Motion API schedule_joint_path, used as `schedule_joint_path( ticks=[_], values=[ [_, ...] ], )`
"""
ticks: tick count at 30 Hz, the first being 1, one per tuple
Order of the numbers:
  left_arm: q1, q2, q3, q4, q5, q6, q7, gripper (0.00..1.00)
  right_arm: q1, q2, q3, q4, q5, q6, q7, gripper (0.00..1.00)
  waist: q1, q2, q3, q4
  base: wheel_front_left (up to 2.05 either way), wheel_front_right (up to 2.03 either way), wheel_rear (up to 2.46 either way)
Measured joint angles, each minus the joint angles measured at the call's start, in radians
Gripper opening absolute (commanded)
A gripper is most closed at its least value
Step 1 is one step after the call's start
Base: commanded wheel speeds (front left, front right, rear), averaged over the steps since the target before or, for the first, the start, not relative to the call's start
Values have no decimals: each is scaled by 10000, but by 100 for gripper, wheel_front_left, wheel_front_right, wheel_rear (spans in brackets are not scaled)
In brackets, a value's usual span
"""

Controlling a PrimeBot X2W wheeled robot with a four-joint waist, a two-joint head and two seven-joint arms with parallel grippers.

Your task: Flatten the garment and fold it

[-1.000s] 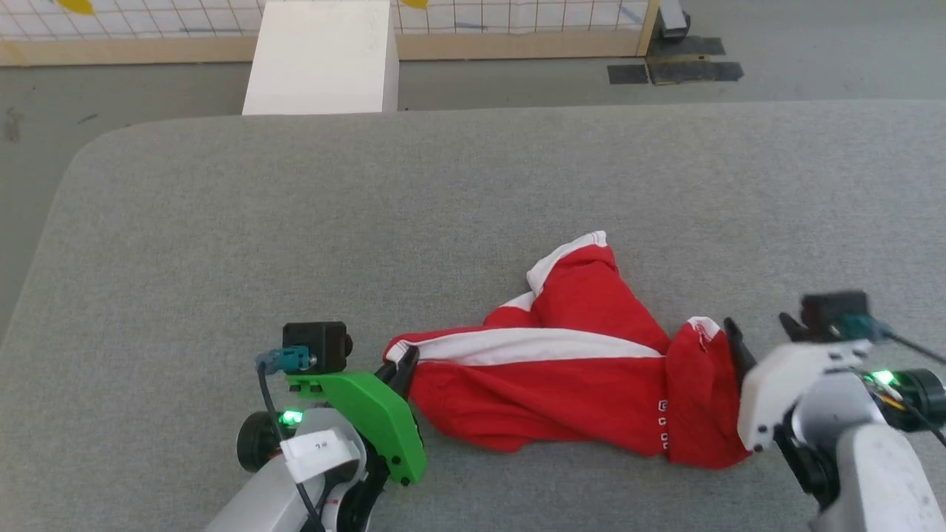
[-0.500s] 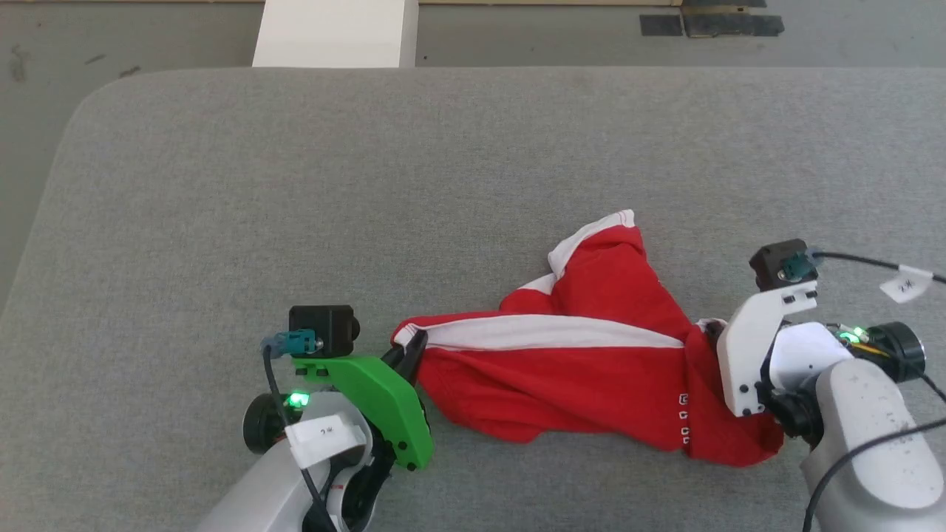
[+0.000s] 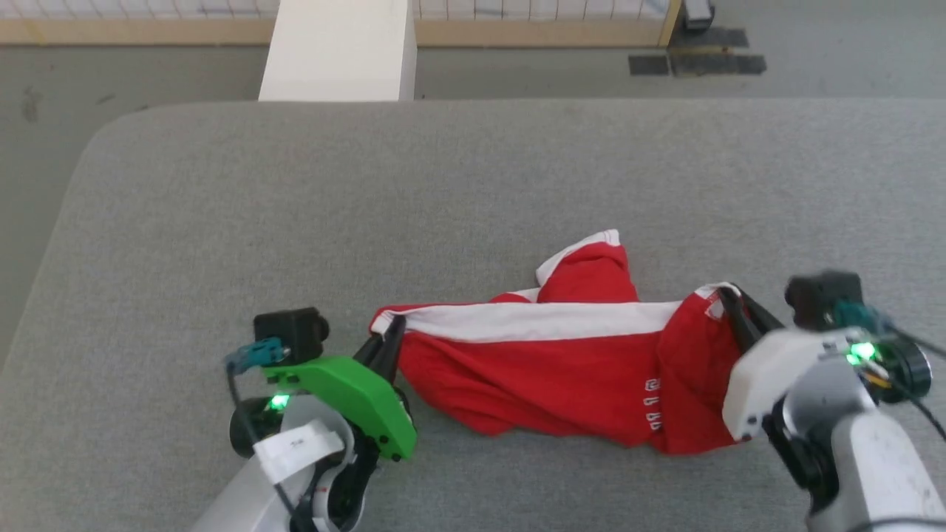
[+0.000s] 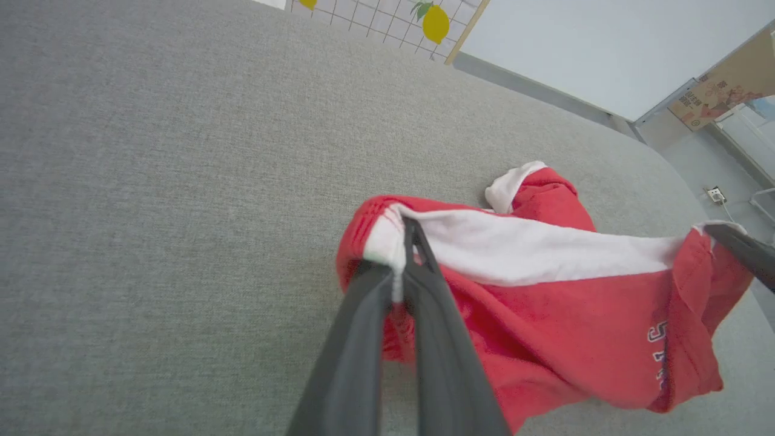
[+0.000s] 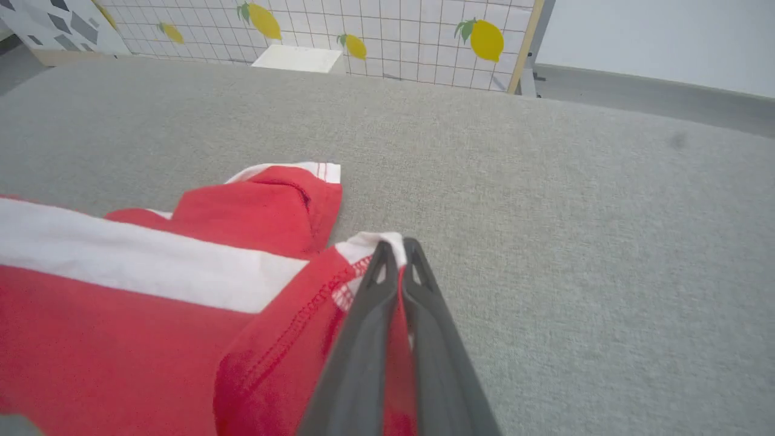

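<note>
- Centrally, a grey cloth-covered tabletop (image 3: 222, 222) with rounded corners spreads across the head view.
- Small red shorts, the garment (image 3: 562, 377), hang rumpled toward 5 o'clock of the tabletop's middle, drawn out sideways from 9 to 3 o'clock.
- A white side stripe (image 3: 539, 321) runs along the garment's far edge.
- One white-trimmed leg end (image 3: 584, 247) pokes toward 12 o'clock, and pale lettering (image 3: 653, 414) sits toward 4 o'clock on the cloth.
- The left pincer (image 3: 390, 334), at 9 o'clock of the garment, has its dark fingers (image 4: 357, 339) pressed together, pinching the white-and-red corner there.
- The right pincer (image 3: 728, 299), at 3 o'clock of the garment, is likewise pressed together, pinching a white-trimmed red edge.
- Between the two grips the red cloth hangs clear of the table from a nearly straight top edge.
- At 12 o'clock, beyond the tabletop, a white block (image 3: 336, 52) stands on the grey floor (image 3: 517, 74).
</note>
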Motion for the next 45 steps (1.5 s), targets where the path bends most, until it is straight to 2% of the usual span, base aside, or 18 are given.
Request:
schedule_joint_path(
  ticks=[6,10,13,20,26,32,36,41,45],
  values=[
    [318,-194,765,-339,-744,-395,-790,0,1287,336,-616,-1360,79,0,-878,0,0,0,-509,-272,0,0,0],
    [179,-107,1058,-652,-1195,-819,-644,0,1358,347,-685,-2115,69,0,-752,0,0,0,-641,-575,0,0,0],
    [-410,128,1118,-738,-1331,-1101,-127,0,979,48,-499,-2343,82,0,-380,0,0,0,-623,-747,0,0,0],
    [-3153,182,1689,-418,-1975,-1413,936,0,-1697,-1022,130,-2100,280,0,301,0,0,0,-44,-874,0,0,0],
    [-5926,-4,2307,706,-2013,-1423,1058,0,-4687,-1499,610,-876,449,2,422,0,0,0,815,-956,0,0,0],
    [-8561,-207,2851,1778,-1709,-1547,203,0,-7653,-1432,414,301,77,4,-414,0,1,0,1844,-1078,0,0,0],
    [-9744,-401,3212,2259,-1643,-1847,-612,0,-9100,-1252,207,928,-539,8,-1340,0,2,0,2454,-1164,0,0,0],
    [-10353,-504,3398,2638,-1517,-2278,-1388,0,-10024,-1118,105,1440,-1097,8,-2410,0,2,1,2946,-1230,0,0,0],
    [-10168,-543,3471,2915,-1503,-2592,-1745,0,-10042,-1070,178,1814,-1147,8,-2859,0,3,0,2949,-1191,0,0,0]
  ],
)
